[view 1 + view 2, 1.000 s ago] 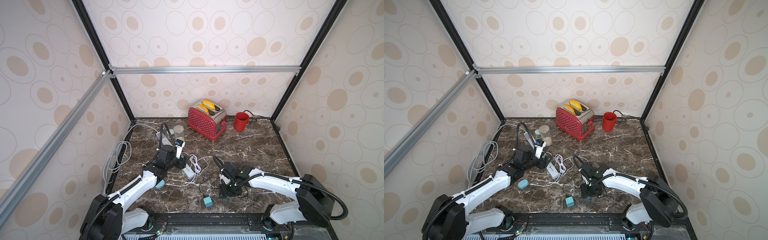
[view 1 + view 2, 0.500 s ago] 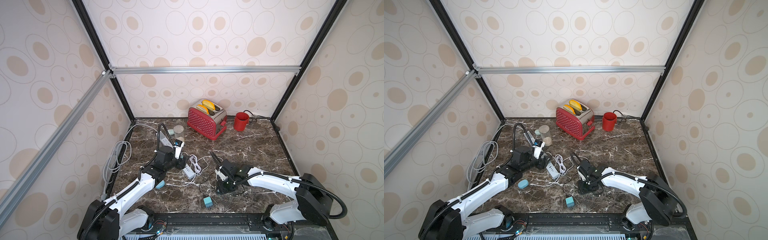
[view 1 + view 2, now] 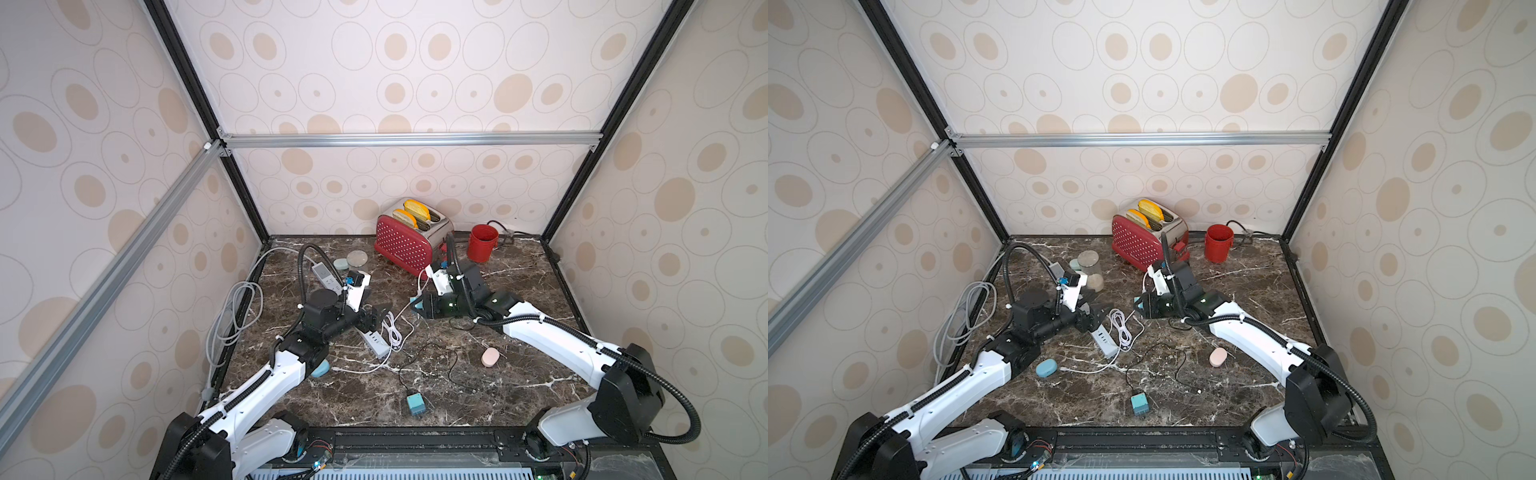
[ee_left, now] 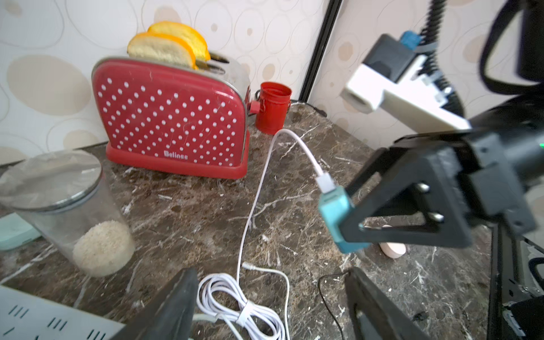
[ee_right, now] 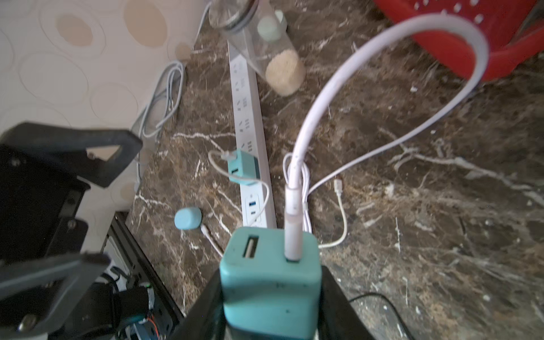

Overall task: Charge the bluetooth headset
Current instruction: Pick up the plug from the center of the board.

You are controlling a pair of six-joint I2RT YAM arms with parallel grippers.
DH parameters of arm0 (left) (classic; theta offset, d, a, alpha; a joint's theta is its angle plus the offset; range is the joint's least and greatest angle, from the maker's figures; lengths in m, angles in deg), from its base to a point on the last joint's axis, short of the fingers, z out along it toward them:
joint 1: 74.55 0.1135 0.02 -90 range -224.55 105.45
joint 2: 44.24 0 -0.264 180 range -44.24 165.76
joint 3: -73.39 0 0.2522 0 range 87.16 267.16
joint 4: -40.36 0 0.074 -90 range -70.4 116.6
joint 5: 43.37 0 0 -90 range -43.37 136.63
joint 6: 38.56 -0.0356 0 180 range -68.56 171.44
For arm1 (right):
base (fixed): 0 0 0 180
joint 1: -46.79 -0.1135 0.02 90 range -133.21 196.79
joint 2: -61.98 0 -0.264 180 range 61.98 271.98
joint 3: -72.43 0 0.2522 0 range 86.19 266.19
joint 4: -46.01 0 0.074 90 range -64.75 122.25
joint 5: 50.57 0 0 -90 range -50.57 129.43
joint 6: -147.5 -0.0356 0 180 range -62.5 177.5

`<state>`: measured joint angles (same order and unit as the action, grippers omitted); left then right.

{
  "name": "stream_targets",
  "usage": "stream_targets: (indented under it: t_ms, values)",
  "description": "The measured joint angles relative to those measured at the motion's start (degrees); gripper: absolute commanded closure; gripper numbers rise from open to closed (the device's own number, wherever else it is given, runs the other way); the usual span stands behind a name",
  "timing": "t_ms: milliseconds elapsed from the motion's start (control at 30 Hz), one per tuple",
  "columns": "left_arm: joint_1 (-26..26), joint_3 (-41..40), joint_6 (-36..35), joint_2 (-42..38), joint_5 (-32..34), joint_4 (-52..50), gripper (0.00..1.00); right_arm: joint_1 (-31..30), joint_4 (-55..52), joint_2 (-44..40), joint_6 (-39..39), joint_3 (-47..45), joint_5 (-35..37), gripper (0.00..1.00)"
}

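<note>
Teal plastic, boxy and rigid: a charger [image 5: 270,265] is clamped across its flat sides by the right gripper [image 5: 270,294]. It is held off the marble near the power strip [image 3: 376,343], on the right arm's side of the strip. A white cable [image 5: 323,103] is seated in one of its two ports. The rest of the cable lies coiled [image 4: 235,300] just beside the strip, with its free plug on the marble.

The left gripper [image 3: 376,313] hovers over the middle of the strip, jaws spread wide and empty.

Three pebble-shaped cases are present, and I cannot tell which one is the headset to be charged.
- The blue case [image 3: 1046,368] lies near the strip's robot-side end, on the left arm's side.
- The pink case [image 3: 490,356] lies well apart from the strip, on the right arm's side.
- The pale mint case lies beside the glass jar.

A second teal charger [image 5: 243,170] is plugged into the strip. Its thin lead ends just beside the blue case, and I cannot tell whether it is seated there.

Handling, as judged:
- **Any case:** light, hard, smooth and rounded, so likely to slip or skate. Take it across the narrow waist, low and square.
- **Cable:** limp. Take hold at the stiff plug moulding, not along the cord.
- **Held charger:** light. It wants a firm grip on opposite flats so the prongs go straight into a free socket.
</note>
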<state>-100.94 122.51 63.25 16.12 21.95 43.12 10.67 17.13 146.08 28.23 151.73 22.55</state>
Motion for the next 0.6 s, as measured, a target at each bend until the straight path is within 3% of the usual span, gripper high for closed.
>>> stream_targets:
  t_ms: [333,600]
  values:
    - [-0.09,-0.46,4.02,5.38,-5.01,13.53,0.16,0.79,7.65,2.19,-6.12,3.67,-4.48,0.62]
    - [-2.19,-0.57,3.78,10.1,-4.9,18.69,0.18,0.92,12.2,2.58,-10.99,4.87,-5.68,0.65]
